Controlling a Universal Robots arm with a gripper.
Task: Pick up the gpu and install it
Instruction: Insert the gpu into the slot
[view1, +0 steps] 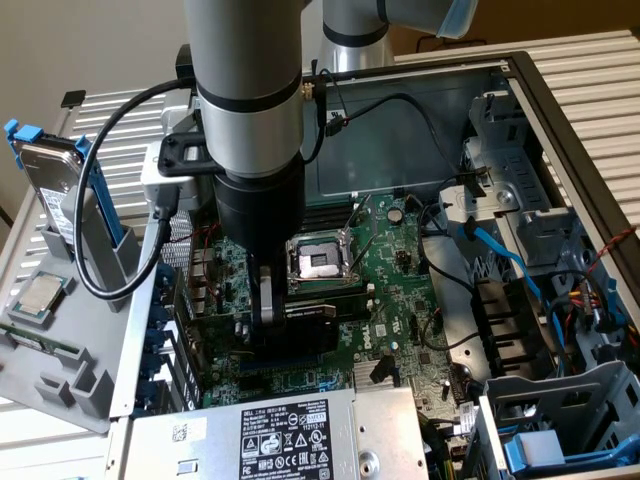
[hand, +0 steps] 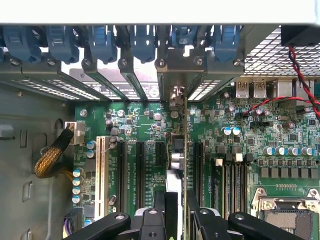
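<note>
Inside the open computer case, the arm's tool stands low over the motherboard, clamped on the gpu, which sits edge-down just beside the empty processor socket. From the wrist, the gpu runs edge-on from between the closed fingers toward the rear slot brackets, over the expansion slots. It looks a light, stiff but fragile card, best gripped by its shroud and board edges, not its components.
</note>
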